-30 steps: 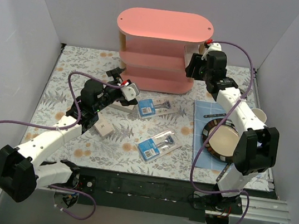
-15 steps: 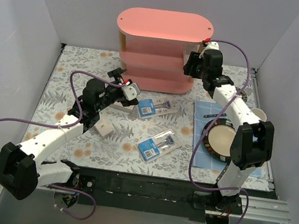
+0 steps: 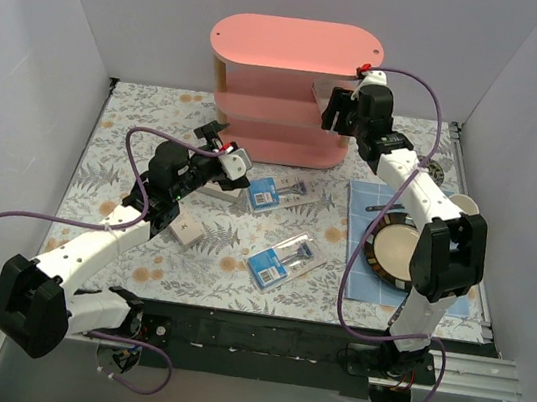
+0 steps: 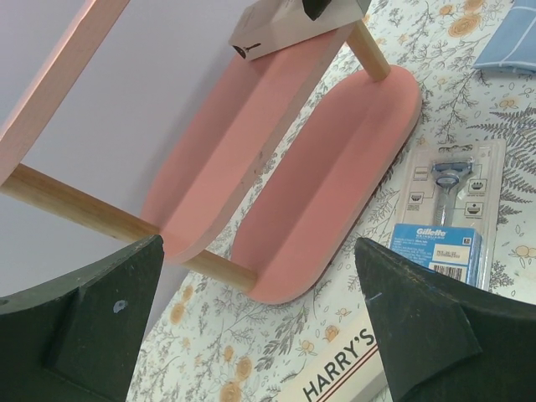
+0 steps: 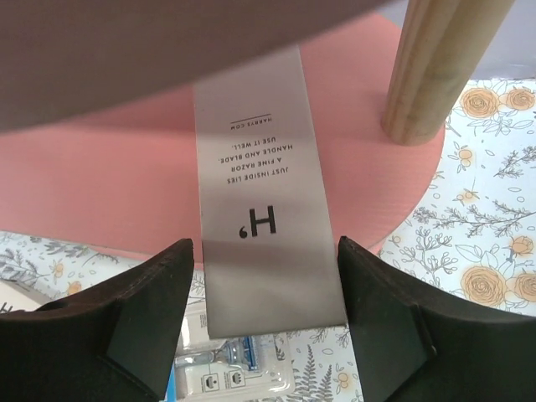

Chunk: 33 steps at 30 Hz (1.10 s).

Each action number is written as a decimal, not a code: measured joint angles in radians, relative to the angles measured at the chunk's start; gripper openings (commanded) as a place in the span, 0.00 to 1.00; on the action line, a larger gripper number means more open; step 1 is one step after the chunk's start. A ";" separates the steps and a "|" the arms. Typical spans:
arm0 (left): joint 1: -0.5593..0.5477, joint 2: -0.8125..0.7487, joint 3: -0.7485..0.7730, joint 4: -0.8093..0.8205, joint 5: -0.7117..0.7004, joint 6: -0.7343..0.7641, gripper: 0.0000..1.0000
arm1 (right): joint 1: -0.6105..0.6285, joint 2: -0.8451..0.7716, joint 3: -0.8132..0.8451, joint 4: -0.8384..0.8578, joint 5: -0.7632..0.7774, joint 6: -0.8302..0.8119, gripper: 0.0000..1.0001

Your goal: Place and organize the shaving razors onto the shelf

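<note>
The pink shelf [image 3: 296,49] stands at the back of the table. My right gripper [image 3: 333,110] is at the right end of its middle tier. A white Harry's razor box [image 5: 261,209] lies on that tier between my right gripper's [image 5: 265,251] jaws, its near end past the edge; the jaws are open, with a thin gap at the left finger. My left gripper [image 3: 214,142] hangs open and empty over another Harry's box [image 4: 352,377], in front of the shelf's left end. A third box [image 3: 186,232] and two blue blister packs [image 3: 275,192] [image 3: 283,260] lie on the floral cloth.
A blue mat [image 3: 362,197] at the right carries a dark-rimmed plate [image 3: 397,253] and loose cutlery [image 3: 388,211]; a pale cup [image 3: 465,205] stands beside it. White walls close in the left, back and right. A wooden shelf post [image 5: 435,67] is just right of the box.
My right gripper has moved left, pushing the box in onto the middle tier, and its jaws have widened. The left arm has barely shifted.
</note>
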<state>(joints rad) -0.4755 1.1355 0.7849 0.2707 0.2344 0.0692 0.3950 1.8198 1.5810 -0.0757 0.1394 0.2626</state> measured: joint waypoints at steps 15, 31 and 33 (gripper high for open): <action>-0.006 0.000 -0.001 0.023 0.008 -0.011 0.98 | -0.034 -0.238 -0.138 0.005 -0.090 -0.018 0.18; -0.006 -0.005 -0.013 0.027 0.011 -0.018 0.92 | -0.080 -0.197 -0.249 0.032 -0.230 -0.162 0.01; -0.006 -0.010 -0.019 0.027 0.010 -0.018 0.93 | -0.080 -0.186 -0.249 0.042 -0.243 -0.162 0.01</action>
<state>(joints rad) -0.4816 1.1255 0.7662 0.2977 0.2443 0.0513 0.3153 1.6337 1.3319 -0.0334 -0.1032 0.1009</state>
